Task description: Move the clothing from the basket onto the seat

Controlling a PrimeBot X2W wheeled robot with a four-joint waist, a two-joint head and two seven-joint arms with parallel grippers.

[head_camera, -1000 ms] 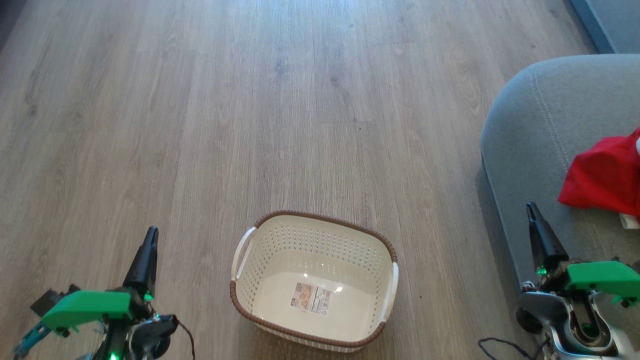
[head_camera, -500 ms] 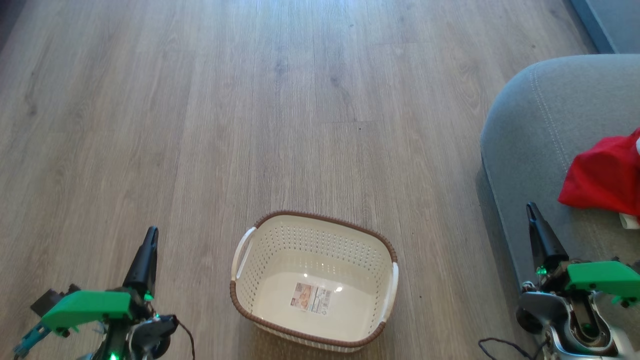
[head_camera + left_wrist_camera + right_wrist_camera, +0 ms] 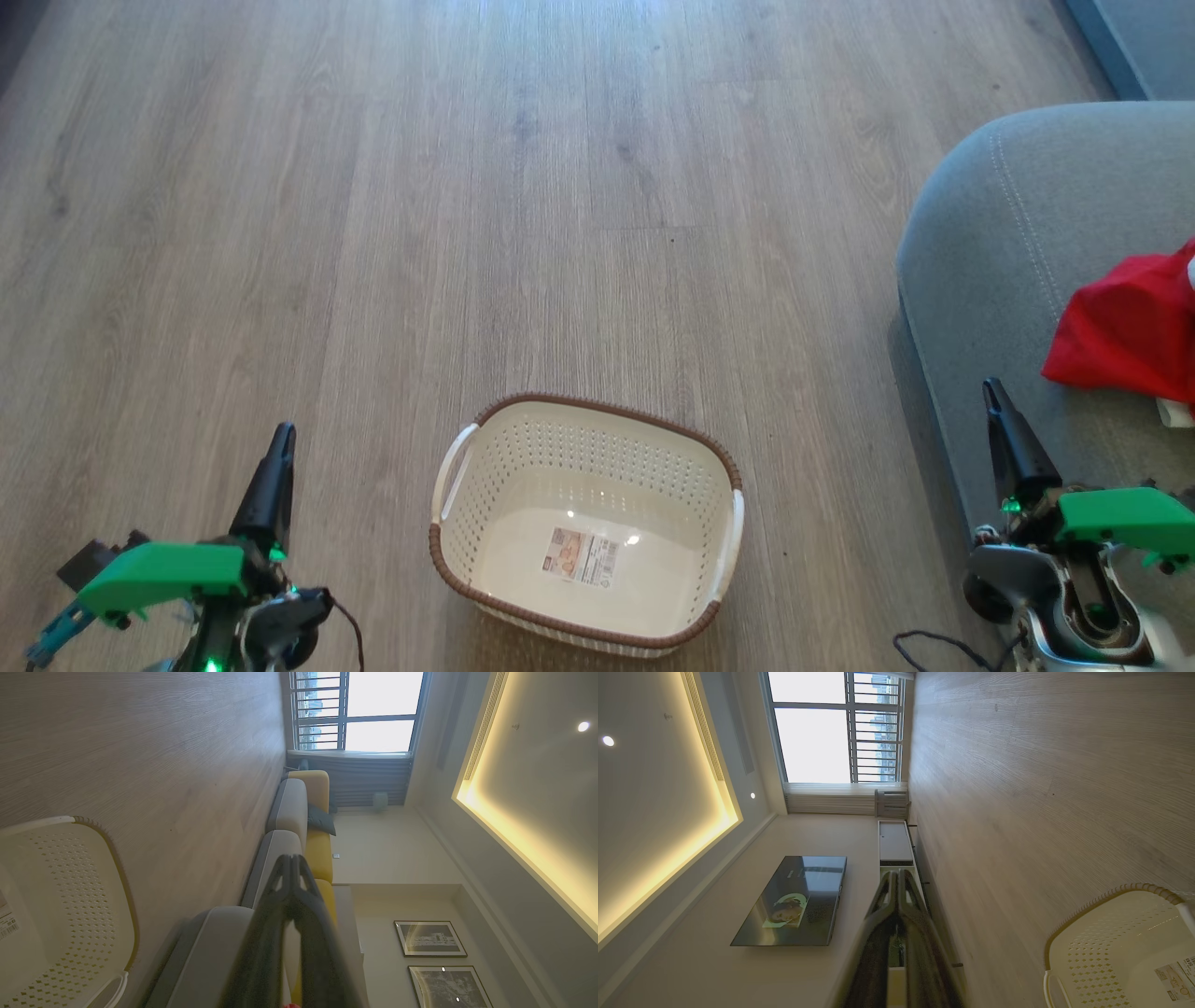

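The cream basket (image 3: 653,448) with a brown rim stands on the wooden floor at the bottom middle of the head view, with nothing in it but a label on its floor. Red clothing (image 3: 1130,331) lies on the grey seat (image 3: 1008,243) at the right edge. My left gripper (image 3: 283,435) is shut at the lower left, left of the basket, holding nothing. My right gripper (image 3: 991,386) is shut at the lower right, over the seat's front edge, short of the clothing. In the wrist views the left gripper (image 3: 292,858) and right gripper (image 3: 896,873) have their tips together, with the basket (image 3: 84,868) (image 3: 1120,933) at the lower corners.
Wooden floor (image 3: 467,187) spreads ahead and to the left. A long grey and yellow sofa (image 3: 299,812) runs toward a window in the left wrist view. A wall television (image 3: 794,900) and a low cabinet (image 3: 894,842) show in the right wrist view.
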